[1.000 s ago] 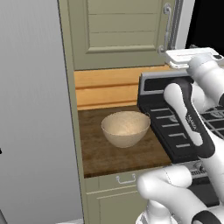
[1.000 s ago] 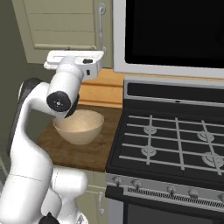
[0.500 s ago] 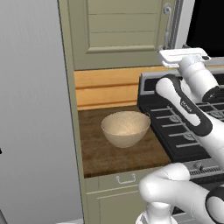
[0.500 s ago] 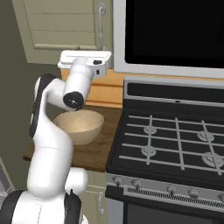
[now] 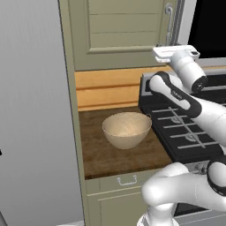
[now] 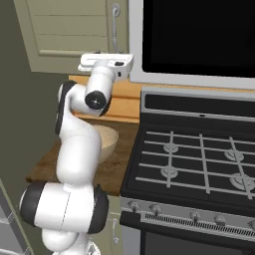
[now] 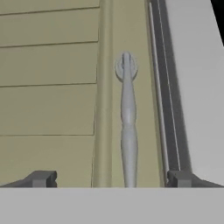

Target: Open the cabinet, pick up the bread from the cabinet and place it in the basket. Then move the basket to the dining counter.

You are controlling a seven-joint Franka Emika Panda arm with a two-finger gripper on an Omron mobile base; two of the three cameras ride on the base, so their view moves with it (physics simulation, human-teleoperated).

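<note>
The cabinet [image 5: 119,31] is shut, its sage-green panelled door [image 7: 52,87] close in front of the hand. Its long silver handle [image 7: 127,122] runs upright between my two dark fingertips [image 7: 41,178]. My gripper [image 7: 111,179] is open, one tip on each side of the handle and clear of it. The white hand [image 5: 174,53] hovers just below the handle [image 5: 169,17], level with the door's lower edge. The tan basket [image 5: 127,129] sits empty on the short wood counter, partly behind the arm [image 6: 107,142]. The bread is hidden. The dining counter is out of view.
A black gas stove [image 6: 199,159] stands right of the short dark wood counter [image 5: 101,154], backed by orange planks [image 5: 106,88]. A grey wall [image 5: 31,110] bounds the left. A dark panel [image 6: 199,35] hangs above the stove. A green drawer [image 5: 128,180] lies below.
The arm has moved the hand slightly closer to the cabinet handle. The jaws stayed open and the basket has not moved.
</note>
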